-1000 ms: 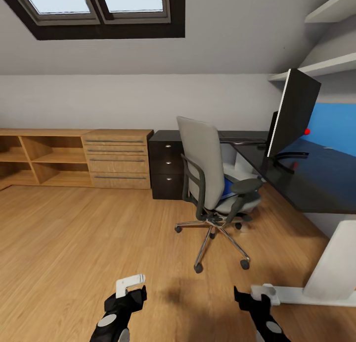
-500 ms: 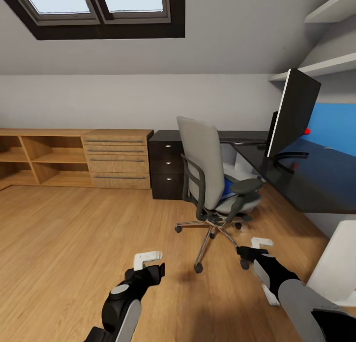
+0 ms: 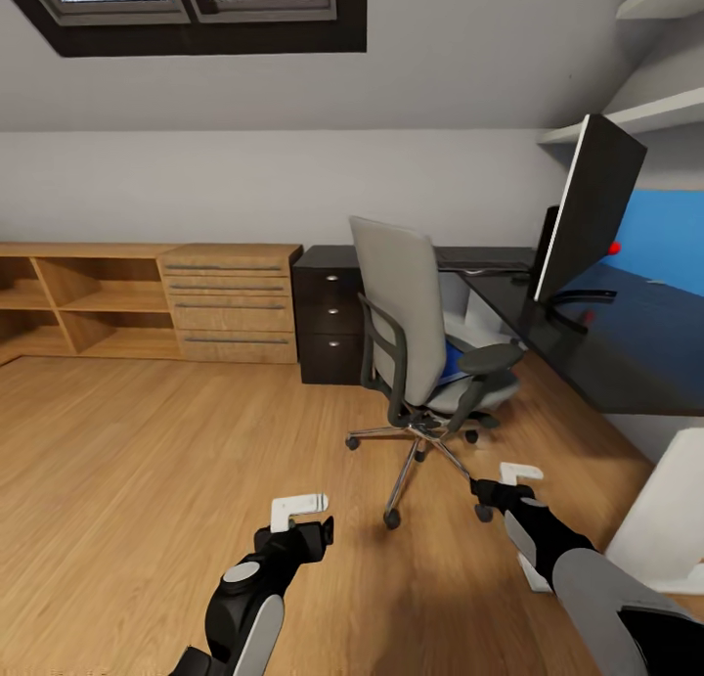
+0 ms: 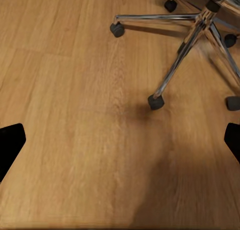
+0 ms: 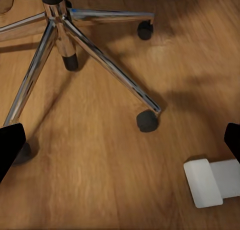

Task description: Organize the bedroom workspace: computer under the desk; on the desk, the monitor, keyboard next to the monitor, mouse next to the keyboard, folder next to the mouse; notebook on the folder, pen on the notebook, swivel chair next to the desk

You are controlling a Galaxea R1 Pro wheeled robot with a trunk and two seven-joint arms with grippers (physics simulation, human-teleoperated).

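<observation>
Low over the wood floor (image 3: pixel 147 461), near the front of the scene, both sets of fingers hang spread and grasping nothing: the left gripper (image 3: pixel 299 516) sits just left of the chair's chrome base, the right gripper (image 3: pixel 508 485) just right of it, close to a caster. In each wrist view the dark fingertips stand far apart at the picture's edges, with the star base and casters (image 4: pixel 156 102) between them and, by the right one, a white foot (image 5: pixel 205 182) of the bench's leg. Beyond the grippers stands the swivel chair (image 3: pixel 401 314), its back toward the robot, and a strip of blue on its seat is the folder (image 3: pixel 451 361). To the right runs the black bench (image 3: pixel 626 353) carrying the wide monitor (image 3: pixel 587 211); its drawer unit (image 3: pixel 328 314) is at the far end, with the wood cabinet (image 3: pixel 230 302) farther left. The step in hand looks like the approach to fetch the folder off the seat. The next move calls for lifting an arm past the armrest (image 3: pixel 489 358), or coming round the chair, since the backrest and armrest screen most of the folder from here.
</observation>
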